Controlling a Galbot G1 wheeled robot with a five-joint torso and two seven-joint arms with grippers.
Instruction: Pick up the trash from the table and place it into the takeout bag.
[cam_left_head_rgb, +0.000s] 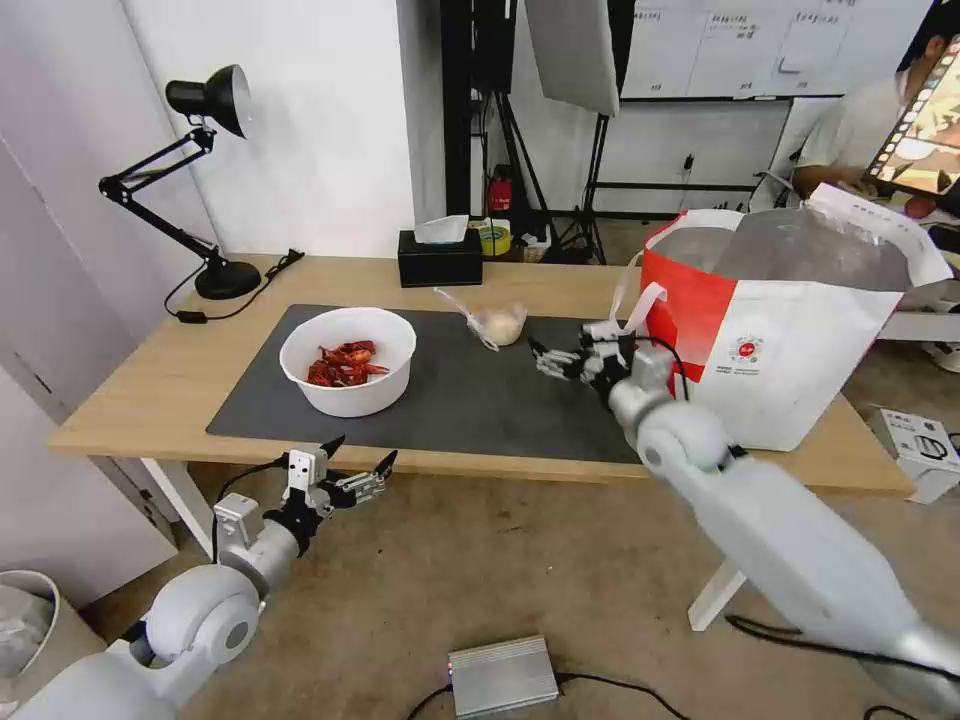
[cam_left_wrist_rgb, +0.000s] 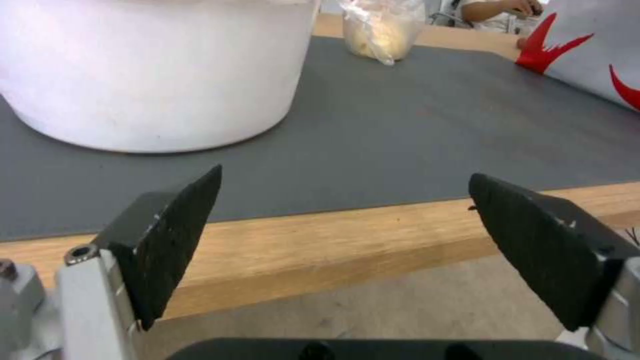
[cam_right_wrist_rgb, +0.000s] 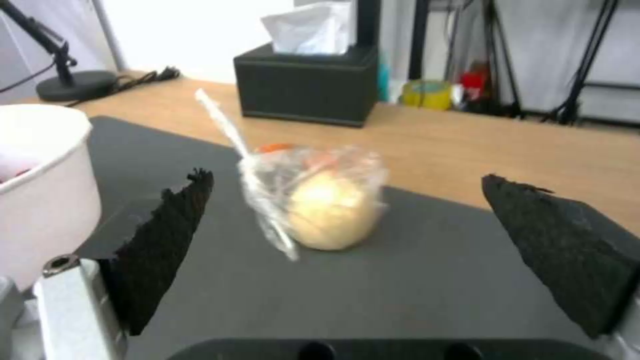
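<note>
The light wood surface (cam_left_head_rgb: 150, 380) carries a large dark grey mat (cam_left_head_rgb: 470, 400) whose near edge runs just inside the surface's front edge. On the mat's left part stands the white round bowl of red crayfish shells (cam_left_head_rgb: 347, 360). Toward the mat's far edge sits a small clear plastic cup wrapped in film with pale contents (cam_left_head_rgb: 497, 322), well apart from the bowl, with bare mat between them. The large white and red takeout bag with silver foil lining (cam_left_head_rgb: 790, 330) stands open at the surface's right end, its base near the front edge.

The right gripper (cam_left_head_rgb: 545, 358) hovers over the mat between cup and bag, fingers (cam_right_wrist_rgb: 167, 250) spread apart and empty; in its wrist view the cup (cam_right_wrist_rgb: 320, 200) lies ahead between them. The left gripper (cam_left_head_rgb: 360, 462) hangs just off the front edge, below the bowl, fingers (cam_left_wrist_rgb: 173, 240) wide apart, nothing held.

A black tissue box (cam_left_head_rgb: 440, 258) and black desk lamp (cam_left_head_rgb: 200, 180) stand along the far edge.
</note>
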